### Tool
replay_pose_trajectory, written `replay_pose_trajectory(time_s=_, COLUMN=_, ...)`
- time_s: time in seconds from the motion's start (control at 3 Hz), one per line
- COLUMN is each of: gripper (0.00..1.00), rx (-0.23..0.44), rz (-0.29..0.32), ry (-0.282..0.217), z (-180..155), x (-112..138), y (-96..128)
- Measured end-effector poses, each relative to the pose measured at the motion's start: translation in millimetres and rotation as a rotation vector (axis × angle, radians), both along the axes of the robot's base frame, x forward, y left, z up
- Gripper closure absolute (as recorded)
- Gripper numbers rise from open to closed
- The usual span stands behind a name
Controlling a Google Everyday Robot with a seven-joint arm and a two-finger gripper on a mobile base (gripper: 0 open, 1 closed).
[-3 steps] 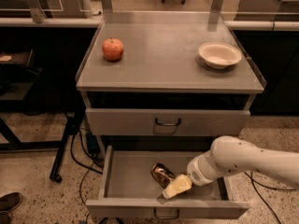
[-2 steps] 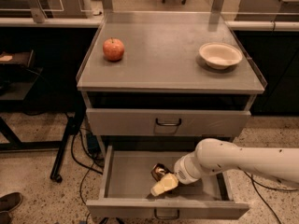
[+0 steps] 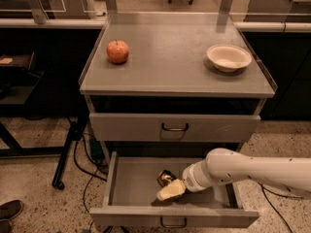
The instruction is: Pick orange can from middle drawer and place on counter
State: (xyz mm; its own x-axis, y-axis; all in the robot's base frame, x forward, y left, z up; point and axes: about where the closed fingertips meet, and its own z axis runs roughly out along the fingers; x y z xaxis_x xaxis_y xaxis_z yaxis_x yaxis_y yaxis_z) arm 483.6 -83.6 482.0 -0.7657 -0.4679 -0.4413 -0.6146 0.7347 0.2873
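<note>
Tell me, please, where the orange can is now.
In the camera view, the orange can lies near the centre of the open middle drawer, just behind the gripper reaching in from the picture's right.

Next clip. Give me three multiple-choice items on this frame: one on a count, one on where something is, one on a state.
1. How many things sit on the counter? A one; B two; C four.
2. Where is the orange can? A on the counter; B in the open middle drawer; C on the floor.
3. The upper drawer is: A shut; B half open; C removed.

Key: 1 B, only the apple and the bowl are there. 2 B, it lies on the drawer floor, with the end effector right beside it. 3 A, its front sits closed against the cabinet.
</note>
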Motion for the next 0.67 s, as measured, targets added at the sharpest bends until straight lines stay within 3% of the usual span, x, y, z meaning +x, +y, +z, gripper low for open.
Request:
replay_pose_trajectory(time_s=0.33, gripper=0.0, rx=0.023, rz=-0.093, ry=0.021, z=-25.6, x=10.9, y=-12.9)
replay_pose_trajectory(time_s=0.67, gripper=0.0, rx=0.024, rz=-0.095, ry=0.022, z=-27.8, x=10.1, y=-10.5)
